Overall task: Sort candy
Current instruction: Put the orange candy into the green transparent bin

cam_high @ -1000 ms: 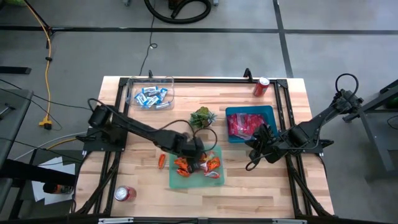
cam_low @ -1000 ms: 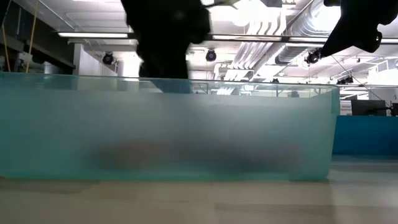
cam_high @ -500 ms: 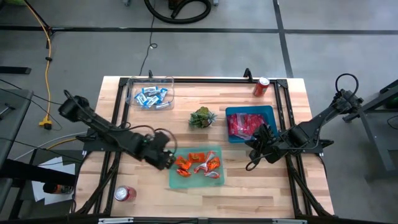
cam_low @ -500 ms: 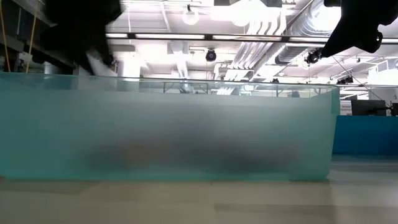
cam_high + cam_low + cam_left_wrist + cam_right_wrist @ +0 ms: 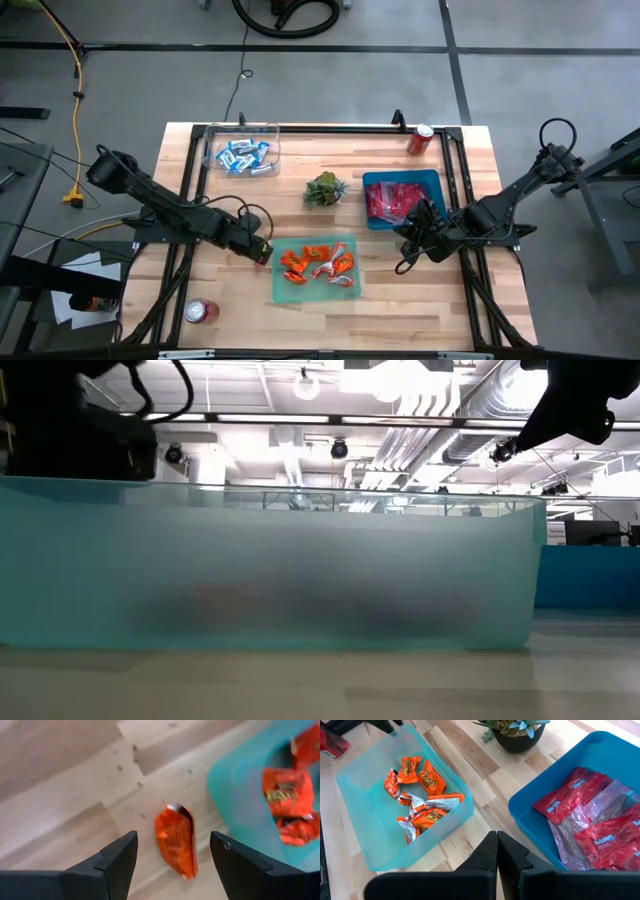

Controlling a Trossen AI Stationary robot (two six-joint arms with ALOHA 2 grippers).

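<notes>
Grey concrete floor all round, and in the middle the pale wooden worktop with its bins laid out. The left hand hangs low over one stray orange-wrapped sweet lying flat on the wood just beside the translucent teal tray, fingers spread wide either side of it and gripping nothing. The rest of the orange wrapped sweets sit inside that tray; the pink-red packets fill the blue bin, and the blue-and-white ones lie in the clear tub at the far edge. The right hand waits between tray and blue bin, fingers pressed together, empty.

The worry, I'd say: that wrapper is flat and slick, so the fingertips could skate over it or nudge it against the tray wall. Come down askew and one finger might catch the tray rim and shove it.
</notes>
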